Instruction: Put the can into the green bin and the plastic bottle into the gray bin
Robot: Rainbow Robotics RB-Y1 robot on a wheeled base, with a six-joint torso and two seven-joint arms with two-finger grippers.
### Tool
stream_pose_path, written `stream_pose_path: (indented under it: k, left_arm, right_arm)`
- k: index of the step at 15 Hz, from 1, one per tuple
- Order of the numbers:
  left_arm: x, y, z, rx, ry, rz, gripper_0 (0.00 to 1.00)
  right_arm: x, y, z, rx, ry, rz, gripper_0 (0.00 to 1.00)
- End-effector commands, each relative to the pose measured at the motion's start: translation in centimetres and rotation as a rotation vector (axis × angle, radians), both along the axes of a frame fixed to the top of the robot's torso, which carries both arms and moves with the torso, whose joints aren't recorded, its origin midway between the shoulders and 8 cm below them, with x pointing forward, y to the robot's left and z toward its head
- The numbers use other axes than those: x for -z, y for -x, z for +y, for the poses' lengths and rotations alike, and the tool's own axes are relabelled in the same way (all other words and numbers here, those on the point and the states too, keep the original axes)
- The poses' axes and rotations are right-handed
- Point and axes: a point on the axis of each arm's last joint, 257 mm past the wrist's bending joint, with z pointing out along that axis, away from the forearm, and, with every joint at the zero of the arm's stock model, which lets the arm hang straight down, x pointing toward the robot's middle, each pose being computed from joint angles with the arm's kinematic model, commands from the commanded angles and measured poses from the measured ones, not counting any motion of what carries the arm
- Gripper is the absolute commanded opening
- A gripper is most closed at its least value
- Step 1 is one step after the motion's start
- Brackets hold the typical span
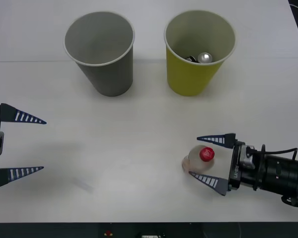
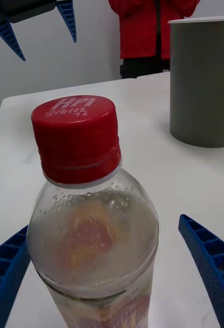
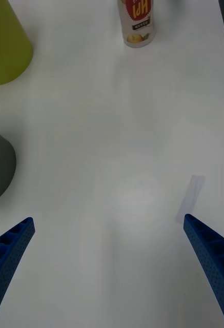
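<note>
The plastic bottle (image 1: pixel 201 158) stands upright at the table's front right, clear with a red cap. My right gripper (image 1: pixel 194 155) is open around it, one finger on each side; in the right wrist view the bottle (image 2: pixel 94 230) sits between the blue fingers, with a gap on one side. The can (image 1: pixel 205 58) lies inside the green bin (image 1: pixel 188 79) at the back right, its silver top showing. The gray bin (image 1: pixel 111 79) stands to the left of the green one. My left gripper (image 1: pixel 43 145) hangs open at the far left, holding nothing.
A small strip of tape (image 3: pixel 190 197) lies on the white table ahead of the left gripper. Open table stretches between the two grippers and in front of both bins. The table's front edge runs just below the arms.
</note>
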Motion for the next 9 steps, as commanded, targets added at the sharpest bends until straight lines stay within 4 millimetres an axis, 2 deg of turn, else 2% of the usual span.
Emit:
stream_pose_path:
  k: [1,9]
  left_arm:
    - [0.0,0.0,0.0,0.0,0.0,0.0,1.0]
    - [0.0,0.0,0.0,0.0,0.0,0.0,1.0]
  right_arm:
    - [-0.32,-0.23,0.34,0.008,-0.018,0.001,0.0]
    - [0.09,-0.33,0.93,0.012,-0.02,0.023,0.0]
